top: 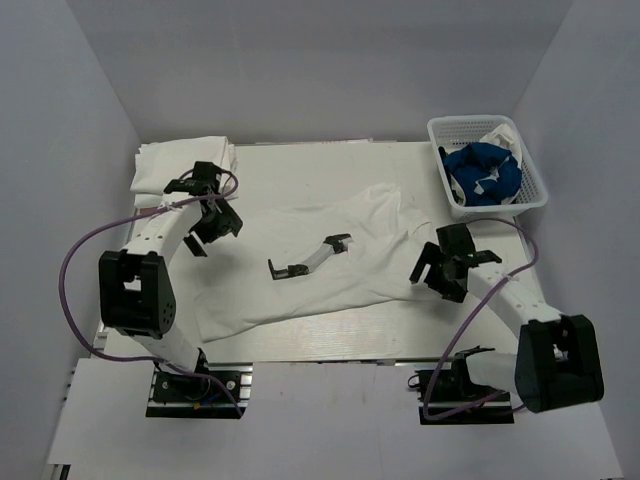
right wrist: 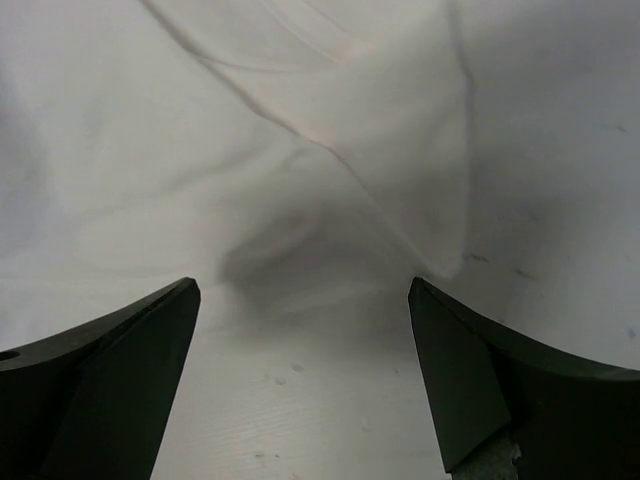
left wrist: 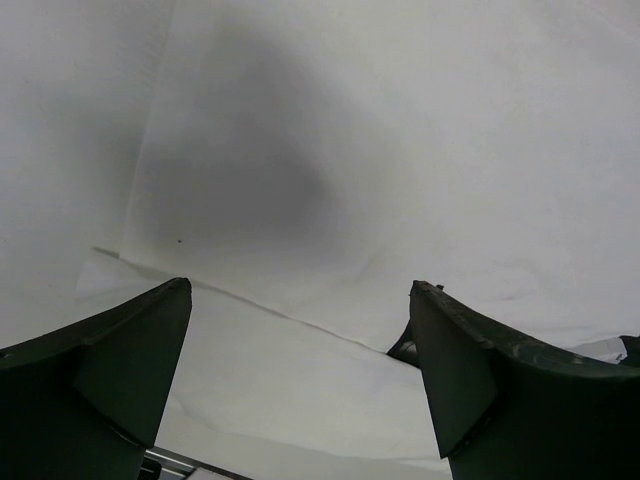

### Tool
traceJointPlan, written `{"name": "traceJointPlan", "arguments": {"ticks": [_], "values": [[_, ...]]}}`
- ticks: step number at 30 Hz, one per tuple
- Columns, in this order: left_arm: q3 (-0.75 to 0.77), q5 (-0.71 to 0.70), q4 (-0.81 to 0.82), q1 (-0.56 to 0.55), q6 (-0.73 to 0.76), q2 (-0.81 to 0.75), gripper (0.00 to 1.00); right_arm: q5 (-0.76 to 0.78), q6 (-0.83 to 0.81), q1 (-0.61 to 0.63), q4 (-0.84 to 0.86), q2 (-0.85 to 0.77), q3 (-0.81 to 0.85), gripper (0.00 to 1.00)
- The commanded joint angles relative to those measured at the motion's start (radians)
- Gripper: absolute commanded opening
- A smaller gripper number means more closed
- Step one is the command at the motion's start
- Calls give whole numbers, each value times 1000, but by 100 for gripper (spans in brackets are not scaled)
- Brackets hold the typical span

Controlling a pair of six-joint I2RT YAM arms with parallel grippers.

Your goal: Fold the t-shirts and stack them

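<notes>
A white t-shirt (top: 350, 255) lies spread and rumpled across the middle of the table. A stack of folded white t-shirts (top: 180, 162) sits at the far left corner. A blue t-shirt (top: 483, 175) is bundled in the basket with some white cloth. My left gripper (top: 214, 226) hovers open over the spread shirt's left edge; the left wrist view shows white cloth (left wrist: 400, 150) under the open left gripper (left wrist: 300, 290). My right gripper (top: 440, 268) is open at the shirt's right edge; the right wrist view shows folds of the white t-shirt (right wrist: 330, 120) just beyond the empty right gripper (right wrist: 300, 285).
A white lattice basket (top: 533, 190) stands at the far right corner. A small black-and-grey print shows on the spread shirt. Grey walls enclose the table on three sides. Purple cables loop from both arms.
</notes>
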Motion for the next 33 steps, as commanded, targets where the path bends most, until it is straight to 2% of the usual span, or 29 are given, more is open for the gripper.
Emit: {"name": "traceJointPlan", "arguments": {"ticks": [1, 6, 12, 17, 21, 24, 29, 33], "values": [[49, -20, -5, 8, 29, 23, 100, 139, 79, -12, -172, -108, -31, 91], [100, -42, 4, 8, 38, 63, 100, 89, 49, -12, -202, -127, 0, 91], [143, -51, -16, 8, 38, 92, 100, -138, -153, -1, 56, -85, 138, 91], [130, -51, -19, 8, 29, 92, 100, -347, -162, 45, 359, 91, 129, 91], [112, -51, -30, 8, 29, 58, 100, -318, -149, 52, 403, 258, 164, 91], [112, -60, -49, 8, 29, 48, 100, -285, -128, 45, 378, 297, 156, 91], [112, -70, -49, 8, 29, 48, 100, -133, -57, 32, 280, 240, 69, 91], [159, -70, -49, 17, 38, 90, 100, 16, -94, 19, 28, 127, 44, 91]]}}
